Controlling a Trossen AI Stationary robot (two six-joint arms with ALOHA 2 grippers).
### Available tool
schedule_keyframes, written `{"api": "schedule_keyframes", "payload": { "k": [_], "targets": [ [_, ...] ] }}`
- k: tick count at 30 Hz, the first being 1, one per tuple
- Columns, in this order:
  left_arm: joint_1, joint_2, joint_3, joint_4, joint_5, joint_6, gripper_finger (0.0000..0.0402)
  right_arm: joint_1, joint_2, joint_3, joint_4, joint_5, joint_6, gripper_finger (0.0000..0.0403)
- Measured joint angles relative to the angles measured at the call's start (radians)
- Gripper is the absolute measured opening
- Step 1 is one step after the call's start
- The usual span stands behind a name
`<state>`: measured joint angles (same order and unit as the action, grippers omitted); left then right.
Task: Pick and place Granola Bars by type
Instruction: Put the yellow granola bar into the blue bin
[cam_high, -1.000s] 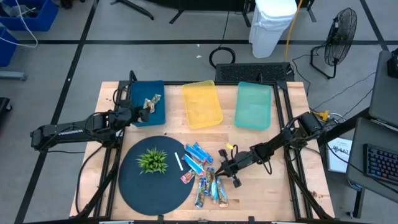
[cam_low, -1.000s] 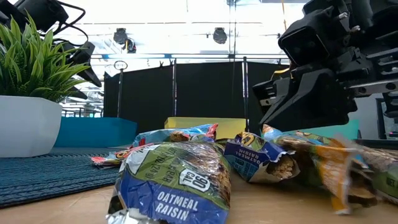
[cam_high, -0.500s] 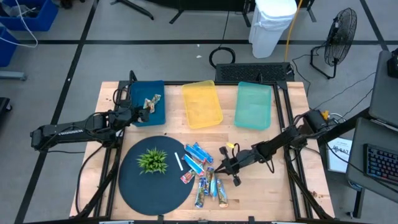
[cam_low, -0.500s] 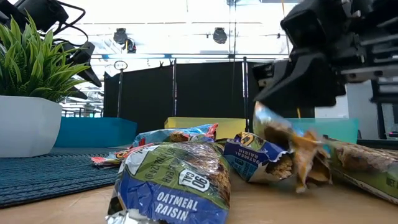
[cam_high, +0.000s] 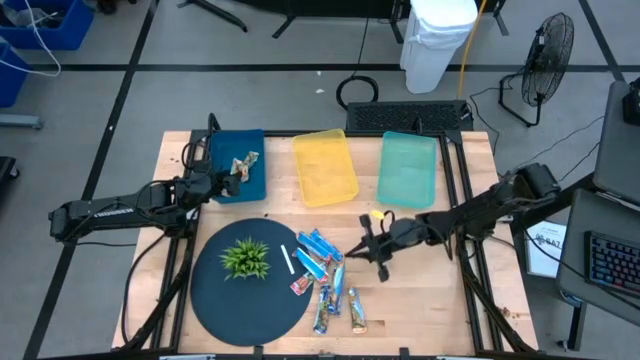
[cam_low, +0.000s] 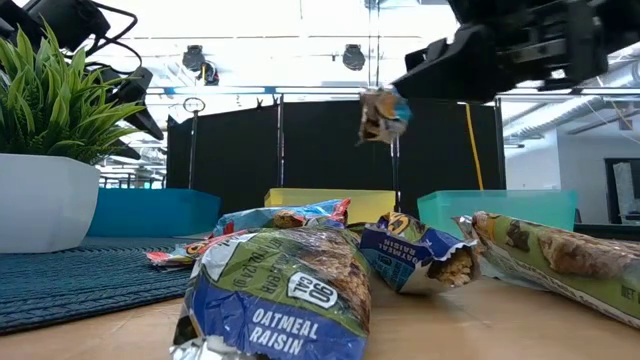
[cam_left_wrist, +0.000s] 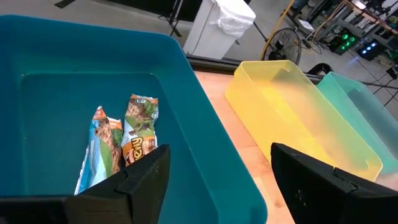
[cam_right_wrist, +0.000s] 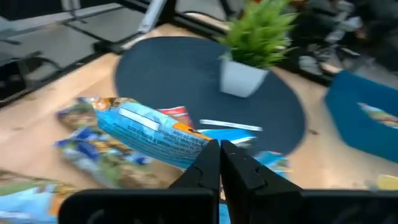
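The right gripper (cam_high: 364, 249), right of centre in the high view, pinches one light-blue granola bar (cam_right_wrist: 155, 134) by its end, above the pile (cam_high: 328, 283). Light, crinkly and probably slippery, the bar likely wants a crimped-end grip. The left gripper (cam_high: 226, 181) hangs wide over the blue bin (cam_high: 253, 187), upper left.

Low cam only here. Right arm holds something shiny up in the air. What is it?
Observer: The right end effector is shut on one end of a light blue and white wrapped granola bar.
Operator: Over which tray?
Observer: None. In the high view it hangs over the right side of the pile of bars.
Operator: Left arm?
Observer: The left end effector is open over the deep blue plastic bin, which holds two wrapped bars.
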<state>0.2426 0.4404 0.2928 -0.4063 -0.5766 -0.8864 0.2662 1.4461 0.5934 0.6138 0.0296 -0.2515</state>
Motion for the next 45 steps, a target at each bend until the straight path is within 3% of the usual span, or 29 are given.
{"api": "schedule_keyframes", "payload": {
  "k": [5, 10, 14, 18, 24, 33, 36, 40, 45],
  "targets": [
    [0.000, 0.000, 0.000, 0.040, 0.000, 0.056, 0.0262, -0.072, -0.033, 0.000, 0.008, -0.004, -0.042, 0.0000],
    [0.000, 0.013, 0.000, 0.161, 0.011, 0.264, 0.0240, -0.145, -0.033, 0.000, 0.081, -0.005, -0.083, 0.0000],
    [-0.001, 0.048, 0.000, 0.322, 0.156, 0.425, 0.0218, -0.202, -0.033, 0.000, 0.130, -0.005, -0.115, 0.0000],
    [-0.002, 0.107, 0.000, 0.513, 0.252, 0.468, 0.0198, -0.252, -0.033, 0.000, 0.181, -0.006, -0.131, 0.0000],
    [-0.003, 0.200, 0.000, 0.720, 0.262, 0.497, 0.0187, -0.303, -0.033, 0.000, 0.237, -0.007, -0.136, 0.0000],
    [-0.002, 0.244, 0.000, 0.776, 0.229, 0.527, 0.0186, -0.332, -0.032, 0.000, 0.264, -0.008, -0.209, 0.0000],
    [-0.003, 0.280, 0.000, 0.779, 0.286, 0.564, 0.0186, -0.338, -0.032, 0.000, 0.291, -0.008, -0.229, 0.0000],
    [-0.021, 0.395, 0.000, 0.851, 0.379, 0.557, 0.0189, -0.345, -0.032, 0.000, 0.303, -0.009, -0.260, 0.0000],
    [-0.056, 0.587, 0.026, 1.025, 0.393, 0.541, 0.0229, -0.370, -0.032, 0.000, 0.302, -0.009, -0.261, 0.0000]
  ]
}}
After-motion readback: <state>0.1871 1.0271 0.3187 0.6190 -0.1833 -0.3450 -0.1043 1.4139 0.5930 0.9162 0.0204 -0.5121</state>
